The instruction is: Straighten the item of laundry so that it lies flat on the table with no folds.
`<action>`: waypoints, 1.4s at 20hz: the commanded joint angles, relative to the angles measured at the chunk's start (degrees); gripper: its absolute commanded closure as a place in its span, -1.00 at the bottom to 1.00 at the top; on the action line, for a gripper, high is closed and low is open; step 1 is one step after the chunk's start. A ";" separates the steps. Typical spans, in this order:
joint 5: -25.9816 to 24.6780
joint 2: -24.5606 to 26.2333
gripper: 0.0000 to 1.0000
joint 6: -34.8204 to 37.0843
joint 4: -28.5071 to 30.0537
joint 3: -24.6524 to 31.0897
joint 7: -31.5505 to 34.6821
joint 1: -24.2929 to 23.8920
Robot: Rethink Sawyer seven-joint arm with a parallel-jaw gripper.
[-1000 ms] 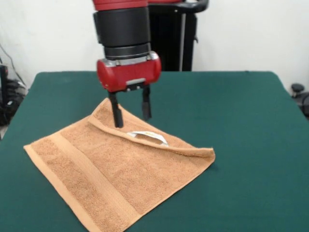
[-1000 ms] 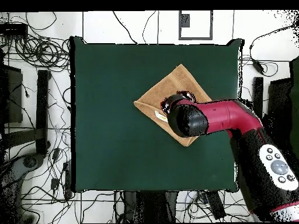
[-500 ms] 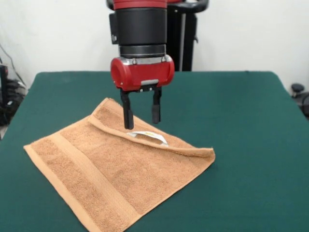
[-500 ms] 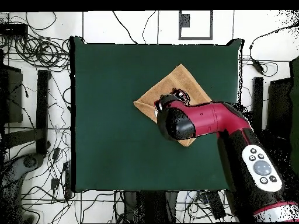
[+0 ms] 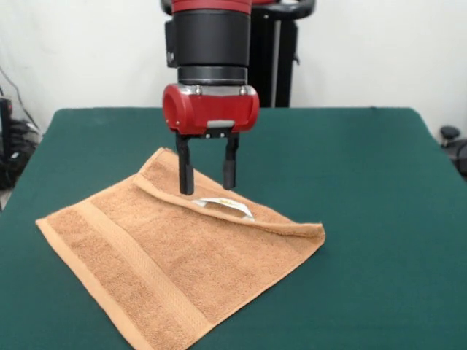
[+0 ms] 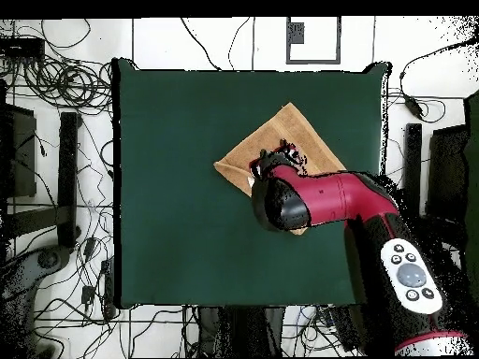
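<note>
An orange-tan towel (image 5: 182, 255) with a woven band and white tag (image 5: 228, 206) lies on the dark green table (image 5: 365, 219).

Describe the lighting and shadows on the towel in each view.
Front view: soft, even light, no glare; the folded edge casts a thin shadow on the towel near the tag, and the open gripper hangs over that fold. Overhead view: flat light; the arm hides much of the towel.
</note>
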 commanded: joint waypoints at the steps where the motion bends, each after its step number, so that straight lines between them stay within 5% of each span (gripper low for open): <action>1: 3.43 3.43 -1.00 -5.75 1.16 -5.21 16.06 4.26; 26: 7.44 13.48 -1.00 -23.52 -0.89 -11.40 11.92 6.18; 27: 7.79 13.50 1.00 -23.35 -0.59 -11.24 11.97 6.01; 28: 8.03 13.30 1.00 -23.25 -0.15 -11.74 11.98 6.48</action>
